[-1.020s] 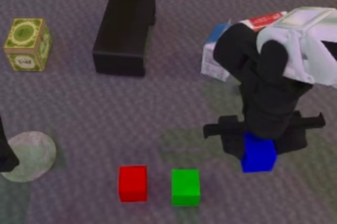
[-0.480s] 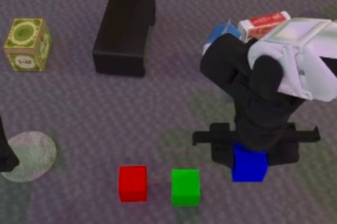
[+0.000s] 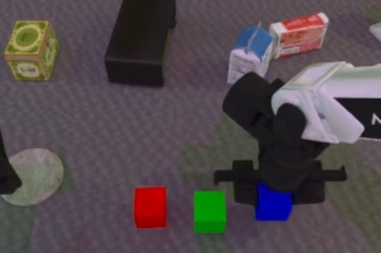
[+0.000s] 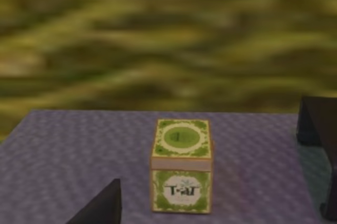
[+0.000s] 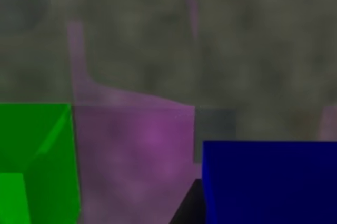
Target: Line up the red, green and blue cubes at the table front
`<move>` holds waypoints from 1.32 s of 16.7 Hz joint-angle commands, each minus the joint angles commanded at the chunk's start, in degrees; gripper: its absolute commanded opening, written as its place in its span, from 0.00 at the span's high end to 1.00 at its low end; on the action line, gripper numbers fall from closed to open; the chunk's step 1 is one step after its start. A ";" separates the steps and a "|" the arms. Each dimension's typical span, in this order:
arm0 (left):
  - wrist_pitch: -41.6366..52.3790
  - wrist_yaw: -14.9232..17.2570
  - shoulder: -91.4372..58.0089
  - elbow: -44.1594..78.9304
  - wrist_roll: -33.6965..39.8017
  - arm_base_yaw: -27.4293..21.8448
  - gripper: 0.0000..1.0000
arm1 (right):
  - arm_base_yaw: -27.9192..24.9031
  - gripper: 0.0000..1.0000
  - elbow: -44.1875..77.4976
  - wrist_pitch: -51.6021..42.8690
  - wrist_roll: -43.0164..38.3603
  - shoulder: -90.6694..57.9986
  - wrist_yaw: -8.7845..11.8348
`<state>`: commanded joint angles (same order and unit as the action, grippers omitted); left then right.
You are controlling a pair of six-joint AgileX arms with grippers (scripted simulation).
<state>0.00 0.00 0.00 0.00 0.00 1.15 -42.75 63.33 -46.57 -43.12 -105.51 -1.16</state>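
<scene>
The right gripper [image 3: 275,196] is reaching down over the front of the table [image 3: 89,116], right of centre, and its jaws are holding the blue cube [image 3: 273,202], which is sitting between them, partly covered from above by the dark wrist. In the right wrist view the blue cube [image 5: 268,182] is filling the near corner with one dark fingertip [image 5: 190,205] showing at its side, while the green cube [image 5: 34,163] is standing apart across a strip of bare purple surface. From above, the green cube [image 3: 209,211] is lying just beside the blue one, a small gap between them, and the red cube [image 3: 150,206] is sitting a little further to the left, so the three are forming a rough row along the front edge. Behind the working arm a blue-topped white carton [image 3: 250,53] is standing next to a red and white box [image 3: 299,34]. A black box [image 3: 141,38] is resting at the back near the middle, and a yellow-green patterned box [image 3: 31,49] is standing at the back left. The left arm [image 3: 6,169] is staying parked at the left edge, beside a pale round disc [image 3: 37,175]; I cannot tell how its jaws are set.
</scene>
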 joint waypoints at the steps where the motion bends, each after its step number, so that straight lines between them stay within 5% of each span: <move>1: 0.00 0.00 0.00 0.00 0.00 0.00 0.00 | -0.04 1.00 -0.97 1.37 -0.07 -0.61 -0.05; 6: 0.00 0.00 0.00 0.00 0.00 0.00 0.00 | -0.12 1.00 -1.70 2.32 -0.12 -1.12 -0.10; 19: 0.00 0.00 0.00 0.00 0.00 0.00 0.00 | -0.12 0.02 -1.70 2.32 -0.12 -1.12 -0.10; 22: 0.00 0.00 0.00 0.00 0.00 0.00 0.00 | -0.12 0.00 -1.70 2.32 -0.12 -1.12 -0.10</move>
<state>0.00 0.00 0.00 0.00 0.00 1.15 -42.86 61.63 -44.25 -43.24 -106.63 -1.26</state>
